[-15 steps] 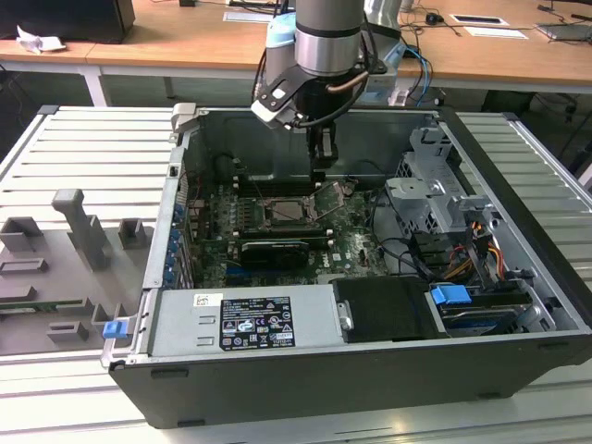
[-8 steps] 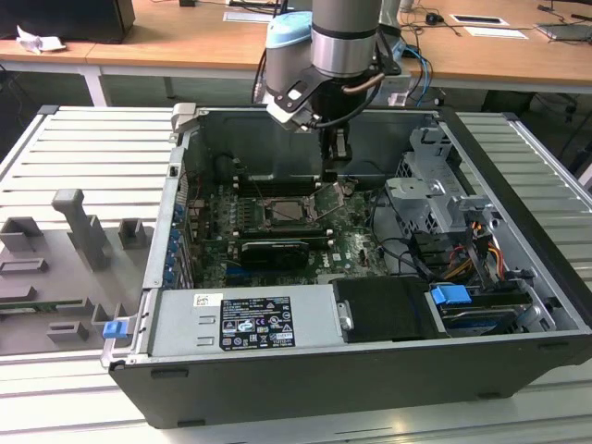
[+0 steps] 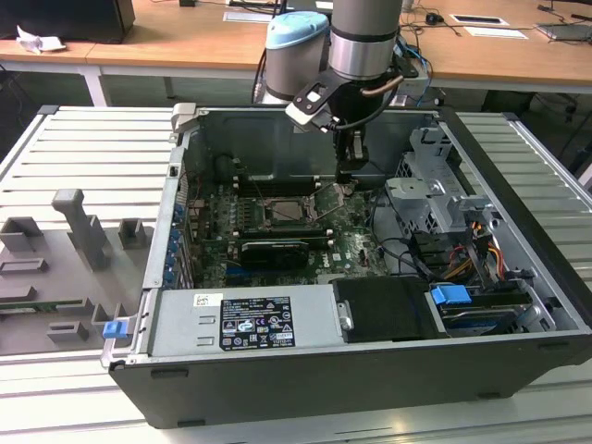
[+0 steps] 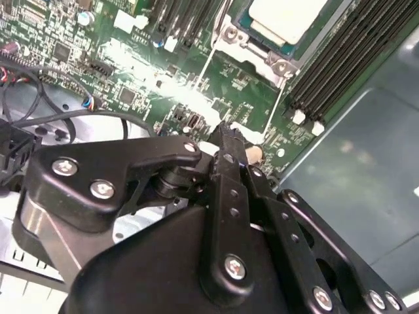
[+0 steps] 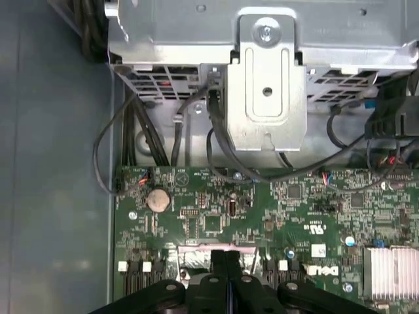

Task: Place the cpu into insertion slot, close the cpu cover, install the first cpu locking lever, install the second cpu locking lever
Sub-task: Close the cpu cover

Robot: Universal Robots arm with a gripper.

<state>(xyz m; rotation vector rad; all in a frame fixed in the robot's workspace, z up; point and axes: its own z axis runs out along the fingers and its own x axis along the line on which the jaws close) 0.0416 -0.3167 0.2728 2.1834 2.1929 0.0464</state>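
Wooden desks are seen behind a ribbed grey table (image 3: 55, 139), on which an opened computer case (image 3: 370, 370) is laid on its side. The arm is reached down into the case. The gripper (image 3: 347, 174) is held low over the green motherboard (image 5: 216, 216), just beside the insertion slot (image 3: 294, 208) on the exterior view's right. In the first wrist view the fingers (image 5: 219, 265) are shown pressed together, with nothing seen held between them.

In the second wrist view the cpu (image 4: 288, 16) is shown seated in the slot, silver top up. Beside it is the silvery cpu cover (image 4: 230, 36), which appears to be raised. The thin sides of the open cover are run from the socket toward the fingertips.

The main risk is judged to lie in the raised cover. Closed fingertips could be slid off its edge, so that it is let drop. The tips could also be driven into the board or the adjacent memory slots (image 4: 340, 59). If the chip is not seated flat, pins could be bent when the cover is clamped.
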